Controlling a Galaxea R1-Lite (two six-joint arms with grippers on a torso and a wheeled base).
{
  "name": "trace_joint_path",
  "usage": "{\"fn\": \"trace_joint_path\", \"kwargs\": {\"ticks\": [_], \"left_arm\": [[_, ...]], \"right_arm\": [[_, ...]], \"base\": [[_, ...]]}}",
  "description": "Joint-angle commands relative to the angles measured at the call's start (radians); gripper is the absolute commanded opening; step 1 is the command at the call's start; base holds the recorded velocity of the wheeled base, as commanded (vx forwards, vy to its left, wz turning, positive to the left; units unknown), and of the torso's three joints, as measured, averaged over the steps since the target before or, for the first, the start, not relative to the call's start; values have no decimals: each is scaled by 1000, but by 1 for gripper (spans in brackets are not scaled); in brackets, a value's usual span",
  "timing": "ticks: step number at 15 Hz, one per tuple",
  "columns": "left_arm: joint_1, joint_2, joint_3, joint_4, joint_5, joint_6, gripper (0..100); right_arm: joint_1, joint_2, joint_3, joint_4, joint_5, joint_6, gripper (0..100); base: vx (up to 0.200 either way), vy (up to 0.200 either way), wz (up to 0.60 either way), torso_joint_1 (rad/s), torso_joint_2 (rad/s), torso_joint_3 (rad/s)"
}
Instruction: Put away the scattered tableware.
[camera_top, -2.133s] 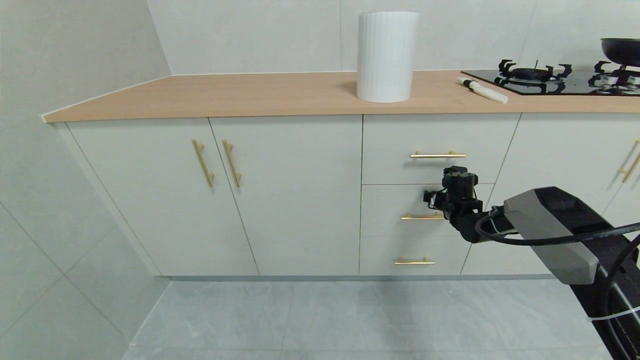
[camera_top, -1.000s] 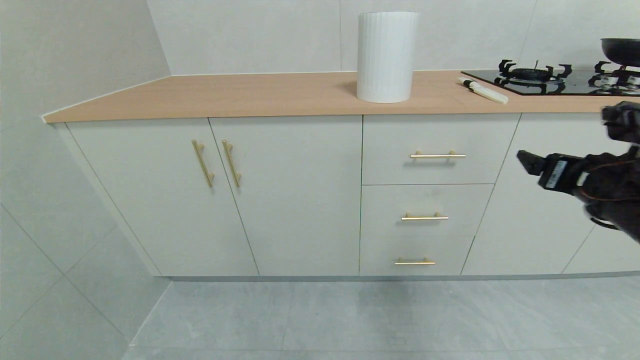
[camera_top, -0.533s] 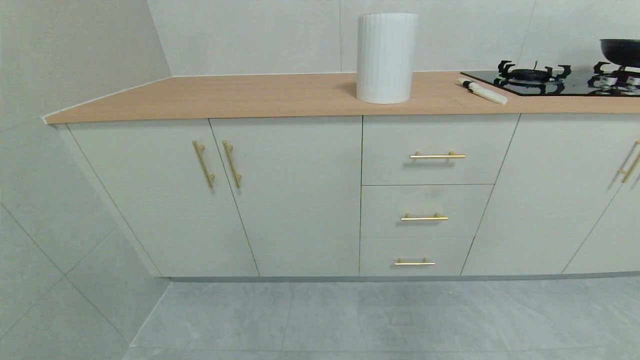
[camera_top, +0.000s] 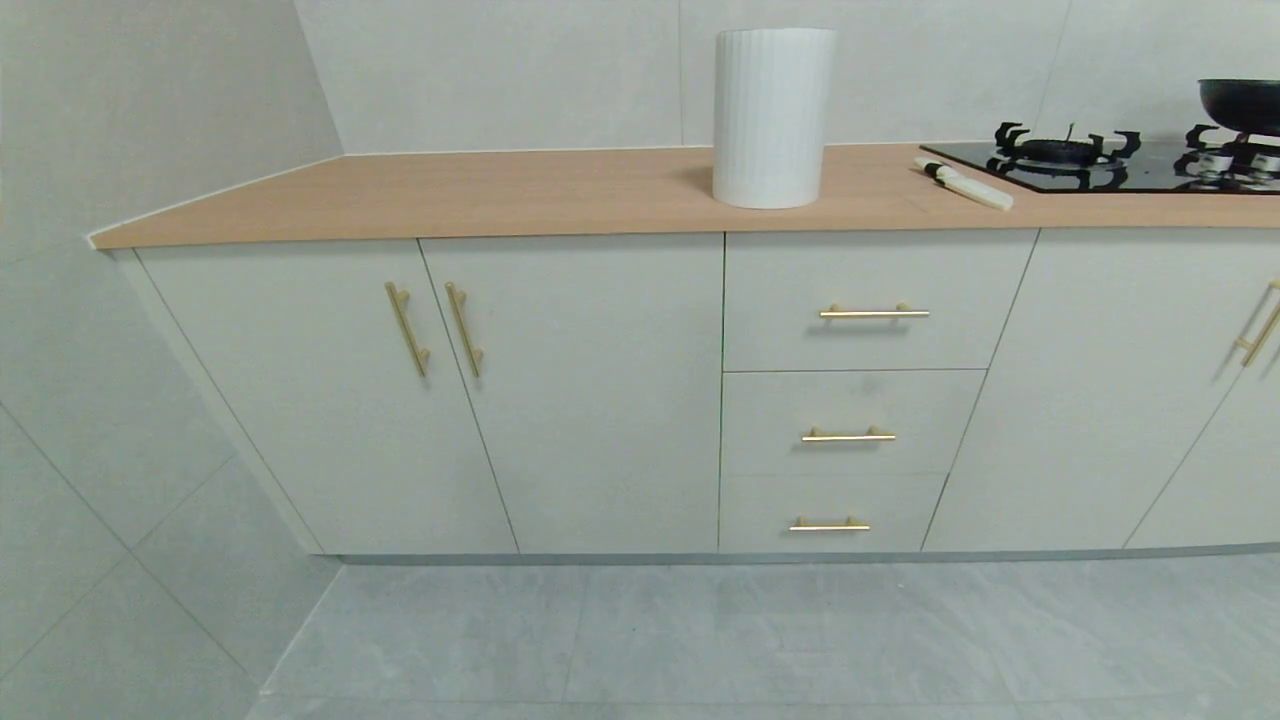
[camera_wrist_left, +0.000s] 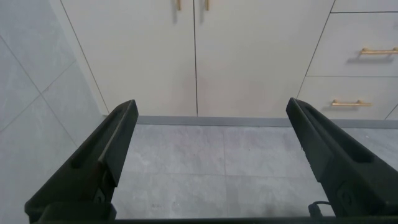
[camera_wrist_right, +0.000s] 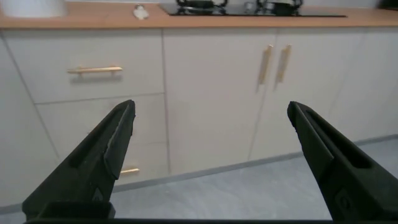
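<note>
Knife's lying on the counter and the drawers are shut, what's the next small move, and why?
Probably lift the right gripper toward the knife: it lies loose on the countertop by the hob, and that gripper is open and empty.

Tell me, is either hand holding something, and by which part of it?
Nothing is held. The left hand and the right hand are both open and empty.
</note>
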Motion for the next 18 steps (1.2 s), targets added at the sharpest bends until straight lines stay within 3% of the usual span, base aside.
{"fn": "trace_joint_path", "kwargs": {"ticks": [1,5,10,13,18], "left_arm": [[0,0,0,0,1,0,100],[0,0,0,0,1,0,100],[0,0,0,1,1,0,100],[0,0,0,0,1,0,100],[0,0,0,0,1,0,100]], "right_arm": [[-38,-151,43,35,-3,-18,100],[-54,-165,151,21,5,15,100],[-72,-202,404,-184,120,24,100],[-83,-228,450,-189,143,30,100],[-83,-228,460,-71,327,116,100]], "base": [[0,0,0,0,0,0],[0,0,0,0,0,0],[0,0,0,0,0,0],[0,0,0,0,0,0],[0,0,0,0,0,0]]}}
